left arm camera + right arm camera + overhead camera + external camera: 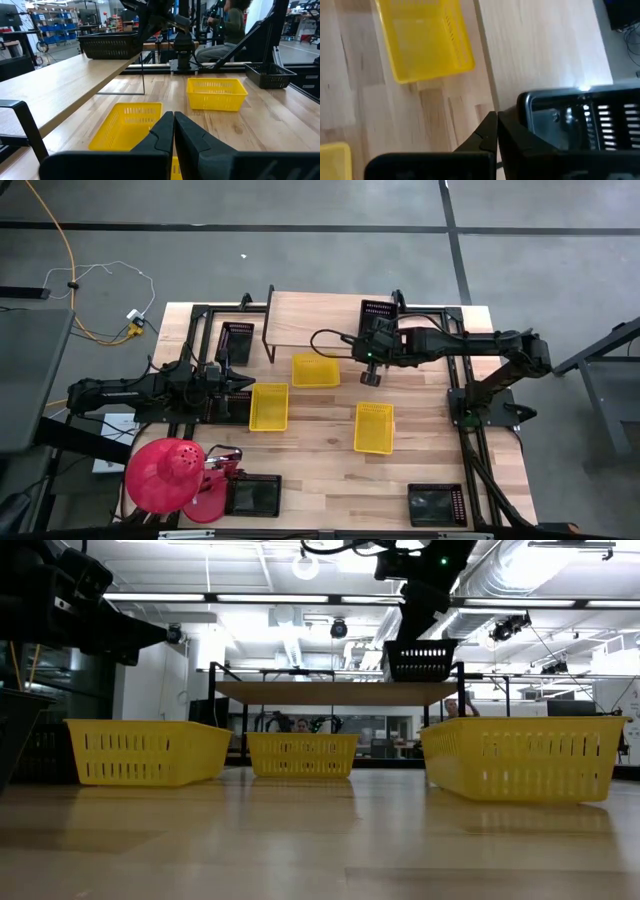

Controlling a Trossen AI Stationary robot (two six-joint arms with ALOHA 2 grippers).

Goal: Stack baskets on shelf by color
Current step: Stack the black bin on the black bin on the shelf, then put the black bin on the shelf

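- Your right end effector is over the shelf's front edge near its right end. Its fingers are pressed together beside the rim of a black basket.
- In the low view that black basket rests on the plank. In the right wrist view only its rim and a slotted wall show, the rest being cut off.
- Your left end effector is at the bench's left side, fingers pressed together, holding nothing. It points across the yellow baskets.
- Three yellow baskets sit on the bench, open side up: one just in front of the shelf, one left of centre by the left end effector, one right of centre, nearer the front edge.
- The same black basket lies at the shelf's right end, partly hidden under the right arm in the high view.
- More black baskets sit at the bench's left, beside the shelf's leg; the left arm covers part of them, and the count is hard to make out.
- Another black basket shows at the bench's right side in the left wrist view.
- A person sits beyond the bench, mostly in view beside the right arm's base.
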